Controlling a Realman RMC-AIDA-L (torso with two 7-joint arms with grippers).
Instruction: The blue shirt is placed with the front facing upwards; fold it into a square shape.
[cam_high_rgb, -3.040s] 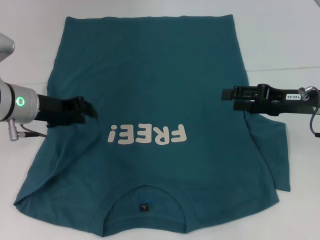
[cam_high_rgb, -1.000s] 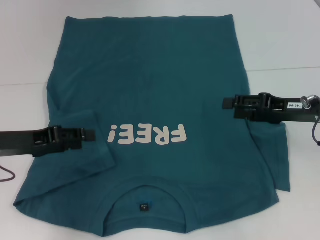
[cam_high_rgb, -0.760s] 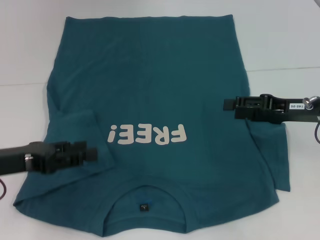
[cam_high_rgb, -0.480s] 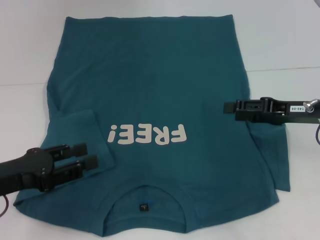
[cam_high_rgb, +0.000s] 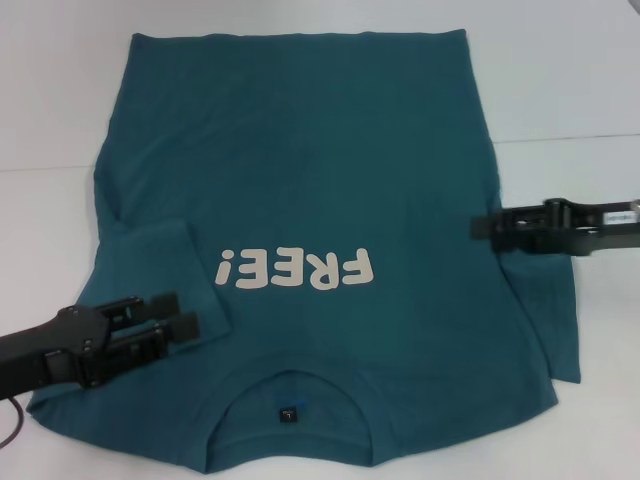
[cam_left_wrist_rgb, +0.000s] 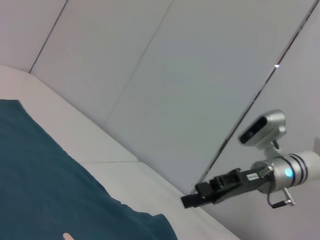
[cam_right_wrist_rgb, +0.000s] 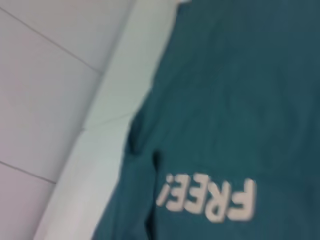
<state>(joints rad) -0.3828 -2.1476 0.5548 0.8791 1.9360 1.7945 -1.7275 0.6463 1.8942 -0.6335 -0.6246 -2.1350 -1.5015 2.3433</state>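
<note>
Left gripper hovers high over the folded-in left sleeve of the blue shirt, its two black fingers spread apart with nothing between them. That sleeve lies doubled onto the shirt's body just beside the pale "FREE!" lettering. The shirt itself lies flat, front up, on the white table, its collar and small dark neck label nearest the robot and its hem at the far side. Over the shirt's right edge, by the right sleeve, hangs the right gripper; I cannot tell whether its fingers are apart or together.
</note>
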